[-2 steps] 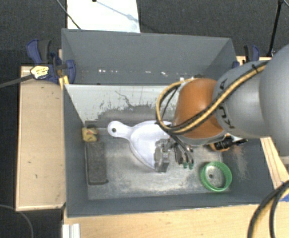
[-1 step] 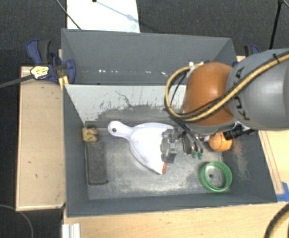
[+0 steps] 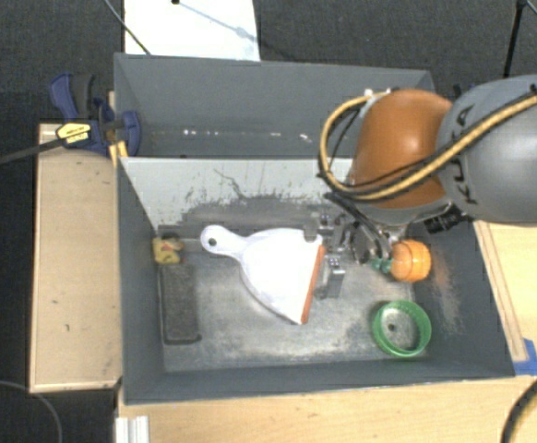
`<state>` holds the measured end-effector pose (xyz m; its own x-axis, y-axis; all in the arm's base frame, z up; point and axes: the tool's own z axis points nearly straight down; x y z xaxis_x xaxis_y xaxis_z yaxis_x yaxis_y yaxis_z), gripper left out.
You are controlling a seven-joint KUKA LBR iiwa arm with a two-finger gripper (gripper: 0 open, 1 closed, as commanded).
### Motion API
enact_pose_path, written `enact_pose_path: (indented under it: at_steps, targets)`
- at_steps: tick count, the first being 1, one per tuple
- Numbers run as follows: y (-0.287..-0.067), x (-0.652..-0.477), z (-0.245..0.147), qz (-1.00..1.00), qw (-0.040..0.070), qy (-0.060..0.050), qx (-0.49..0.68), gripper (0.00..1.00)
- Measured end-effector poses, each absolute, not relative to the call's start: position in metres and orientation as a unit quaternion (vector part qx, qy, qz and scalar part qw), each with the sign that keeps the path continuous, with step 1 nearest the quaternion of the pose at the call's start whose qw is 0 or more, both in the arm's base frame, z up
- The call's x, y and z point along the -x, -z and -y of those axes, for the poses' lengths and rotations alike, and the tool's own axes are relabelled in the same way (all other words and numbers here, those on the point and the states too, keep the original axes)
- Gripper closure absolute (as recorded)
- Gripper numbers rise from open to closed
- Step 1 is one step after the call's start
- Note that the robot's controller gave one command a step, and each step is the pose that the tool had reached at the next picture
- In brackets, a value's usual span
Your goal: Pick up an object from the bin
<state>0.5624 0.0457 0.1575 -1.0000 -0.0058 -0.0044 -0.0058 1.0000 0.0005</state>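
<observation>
The hand (image 3: pixel 328 270) is seen low in the bin (image 3: pixel 250 118), at the right side of a white dustpan (image 3: pixel 268 270) that lies near the bin's middle. Whether the hand is wide or narrow cannot be told, since its tip is masked by the wrist's own parts and cables, and nothing can be said to be held.

Several failures are judged likely from here. The dustpan is broad and shallow, so only a thin wall or its orange lip (image 3: pixel 313 289) is offered to a grasp; the lip looks like soft rubber, and a grip taken on it may bend and slide off. If the pan is caught at this one end, it is likely to swing or tip under its own weight, and the handle, which points toward the bin's left wall, may be dragged over the floor. A descent made slightly off the edge may only press the pan flat or push it sideways. The small orange toy (image 3: pixel 409 259) with a green tip lies just beside the hand toward the right wall and may be knocked; a green ring (image 3: pixel 400 328) lies near the front right corner, somewhat clear.

The dustpan appears smooth, glossy plastic with a rounded short handle.
</observation>
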Motion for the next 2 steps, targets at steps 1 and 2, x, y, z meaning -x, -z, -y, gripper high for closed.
enact_pose_path:
  at_steps: [1,2]
  targets:
    - [-0.158,-0.562,-0.046,-1.0,0.002,0.0,0.003,0.0]
    - [-0.111,-0.559,-0.032,-0.999,0.005,0.0,0.034,0.0]
